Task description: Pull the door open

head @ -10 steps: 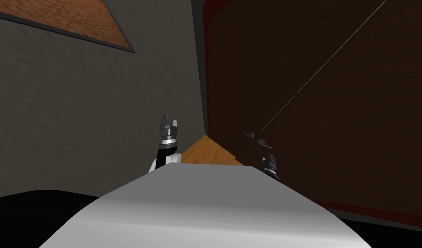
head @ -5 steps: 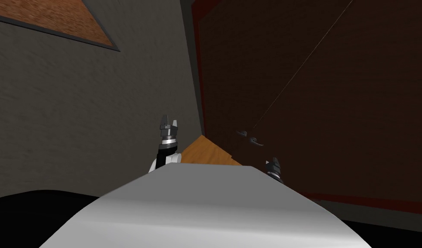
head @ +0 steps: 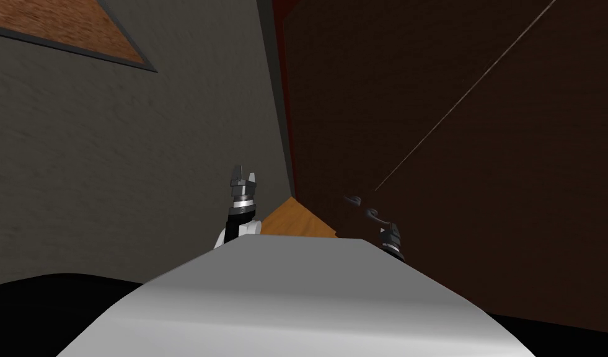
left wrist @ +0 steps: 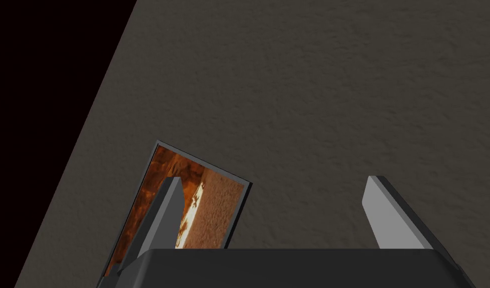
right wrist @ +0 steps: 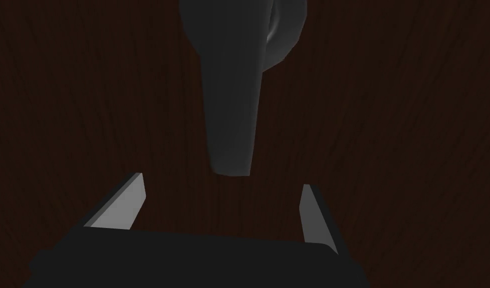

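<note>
Two fingers of the right gripper [right wrist: 222, 181] stand apart, the grey lever handle [right wrist: 231, 115] just ahead at twelve o'clock on the dark door [head: 482, 155]. My base has edged closer, so clamping seems next. At ten o'clock the left gripper [left wrist: 273, 177] idles, spread.

Left hand [left wrist: 273, 178] (fingers [left wrist: 165, 220] apart)

My view turned, wall picture [head: 61, 28] further left, door handle [head: 374, 214] nearer right gripper [head: 389, 232]

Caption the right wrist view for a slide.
Open right claw facing the grey lever handle on the dark brown door.
</note>
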Tool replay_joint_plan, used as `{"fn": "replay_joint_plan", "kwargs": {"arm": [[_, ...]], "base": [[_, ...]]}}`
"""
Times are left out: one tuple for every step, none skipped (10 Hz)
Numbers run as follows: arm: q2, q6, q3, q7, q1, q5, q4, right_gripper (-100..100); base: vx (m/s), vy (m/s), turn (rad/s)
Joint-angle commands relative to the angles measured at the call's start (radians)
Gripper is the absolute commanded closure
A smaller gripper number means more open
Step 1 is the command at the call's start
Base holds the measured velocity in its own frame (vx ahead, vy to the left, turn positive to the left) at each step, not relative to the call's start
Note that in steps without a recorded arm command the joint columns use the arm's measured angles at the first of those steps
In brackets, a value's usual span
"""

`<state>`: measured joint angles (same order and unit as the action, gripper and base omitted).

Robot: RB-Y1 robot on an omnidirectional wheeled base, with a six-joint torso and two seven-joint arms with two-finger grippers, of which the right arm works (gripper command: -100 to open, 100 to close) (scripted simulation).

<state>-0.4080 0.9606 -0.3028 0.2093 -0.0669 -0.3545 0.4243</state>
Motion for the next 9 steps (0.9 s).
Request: {"fn": "replay_joint_plan", "kwargs": {"arm": [[0.009, -0.003, 0.007, -0.004, 0.012, 0.005, 0.024, -100], [0.009, -0.003, 0.007, -0.004, 0.012, 0.005, 0.024, -100], [0.009, 0.006, 0.007, -0.003, 0.017, 0.005, 0.011, -100], [0.009, 0.006, 0.007, -0.003, 0.017, 0.005, 0.011, 100], [0.009, 0.006, 0.007, -0.003, 0.017, 0.005, 0.011, 100], [0.009, 0.006, 0.007, -0.003, 0.017, 0.005, 0.011, 100], [0.009, 0.006, 0.007, -0.003, 0.017, 0.005, 0.011, 100], [0.009, 0.006, 0.007, -0.003, 0.017, 0.005, 0.011, 100], [0.009, 0.006, 0.007, -0.003, 0.017, 0.005, 0.011, 100]], "base": [[0.280, 0.074, 0.161], [0.164, 0.053, 0.044], [0.051, 0.016, -0.001], [0.000, 0.000, 0.000], [-0.024, 0.001, 0.007], [-0.022, -0.008, 0.012], [-0.012, -0.006, 0.017], [0.000, 0.000, 0.000], [0.000, 0.000, 0.000]]}}
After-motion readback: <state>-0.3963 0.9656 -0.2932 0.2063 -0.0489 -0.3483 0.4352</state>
